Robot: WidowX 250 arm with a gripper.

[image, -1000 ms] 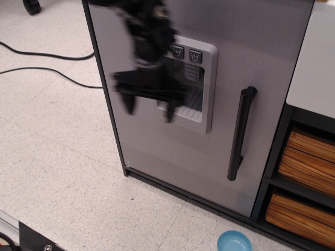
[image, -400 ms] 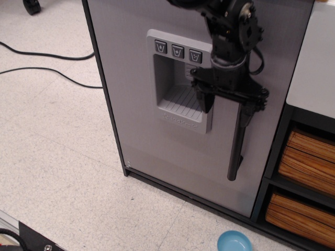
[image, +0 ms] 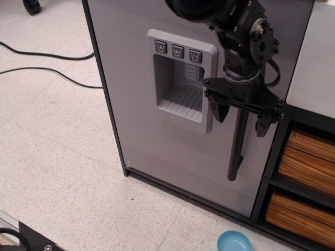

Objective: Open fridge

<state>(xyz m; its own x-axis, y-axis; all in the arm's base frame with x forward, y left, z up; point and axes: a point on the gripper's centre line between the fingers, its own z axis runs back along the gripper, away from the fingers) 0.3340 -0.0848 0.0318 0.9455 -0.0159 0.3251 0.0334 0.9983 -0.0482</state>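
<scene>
A: Only one view here. Where is the fridge (image: pixel 157 136)?

B: It fills the middle, grey door shut flush in its black frame. The dispenser (image: pixel 180 81) sits in the door's upper left part, and the handle (image: pixel 236 151) runs down near the right edge.

A: And the gripper (image: pixel 241 116)?

B: It hangs in front of the handle's upper part, fingers spread wide, one on each side of the bar. Neither seems to press on it, though contact is hard to judge from this angle.

A: So which step is this?

B: Lining up for the grasp, I'd say. Next the fingers need to close on the bar, then pull outward. The shelf (image: pixel 306 167) with wooden drawers stands just to the right, so the swing needs care.
</scene>
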